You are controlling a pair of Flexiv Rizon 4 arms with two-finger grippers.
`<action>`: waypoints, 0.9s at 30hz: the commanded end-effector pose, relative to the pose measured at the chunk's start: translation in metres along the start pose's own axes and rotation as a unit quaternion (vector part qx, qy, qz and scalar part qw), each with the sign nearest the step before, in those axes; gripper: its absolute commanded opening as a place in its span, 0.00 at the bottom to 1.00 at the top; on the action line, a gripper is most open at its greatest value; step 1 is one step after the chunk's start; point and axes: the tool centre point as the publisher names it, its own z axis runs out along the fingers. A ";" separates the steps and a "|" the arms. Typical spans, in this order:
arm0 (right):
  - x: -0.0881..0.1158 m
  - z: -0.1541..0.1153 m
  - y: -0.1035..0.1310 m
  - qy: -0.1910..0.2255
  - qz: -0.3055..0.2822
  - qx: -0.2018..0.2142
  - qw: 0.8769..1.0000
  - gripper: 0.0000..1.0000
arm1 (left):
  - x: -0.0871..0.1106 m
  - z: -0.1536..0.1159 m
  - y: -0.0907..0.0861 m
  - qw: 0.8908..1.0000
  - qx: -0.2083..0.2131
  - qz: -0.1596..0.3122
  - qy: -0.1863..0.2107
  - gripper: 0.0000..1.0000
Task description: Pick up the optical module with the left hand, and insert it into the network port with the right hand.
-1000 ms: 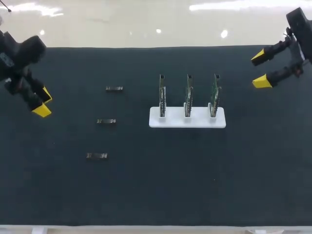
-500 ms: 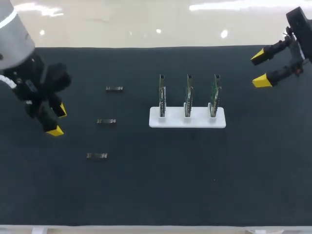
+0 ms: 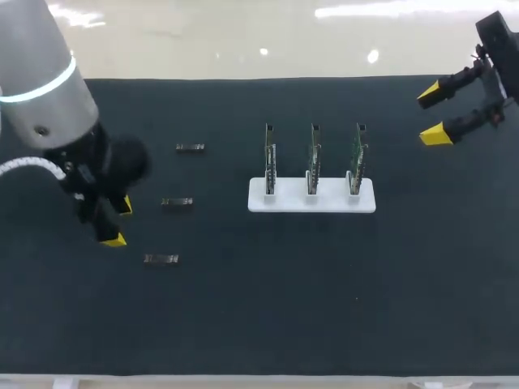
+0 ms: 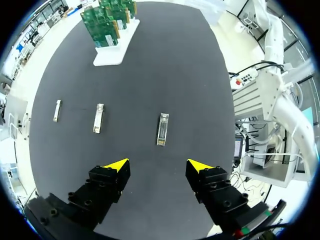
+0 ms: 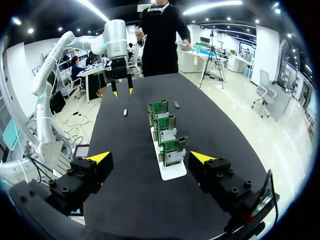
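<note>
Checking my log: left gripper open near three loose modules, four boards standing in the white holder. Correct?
Not four: the head view shows three boards standing in the white holder. The left gripper is open near three loose modules, as stated.

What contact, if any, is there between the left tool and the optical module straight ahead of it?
Apart. The left wrist view shows bare mat between the left tool and the optical module.

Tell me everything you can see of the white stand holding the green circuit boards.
The flat white rectangular stand, plastic by its look, lies on the black table mat, right of three small grey metal modules. Three green circuit boards are held upright in it in a row. Nothing else touches it.
</note>
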 end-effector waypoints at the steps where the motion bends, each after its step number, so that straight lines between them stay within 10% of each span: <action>1: 0.000 0.001 -0.001 -0.001 -0.001 -0.001 1.000 1.00 | -0.006 0.017 0.002 1.000 -0.006 0.000 0.005 1.00; 27: 0.000 0.001 -0.001 -0.001 -0.001 -0.001 1.000 1.00 | -0.019 0.056 -0.004 0.999 -0.015 0.022 0.018 1.00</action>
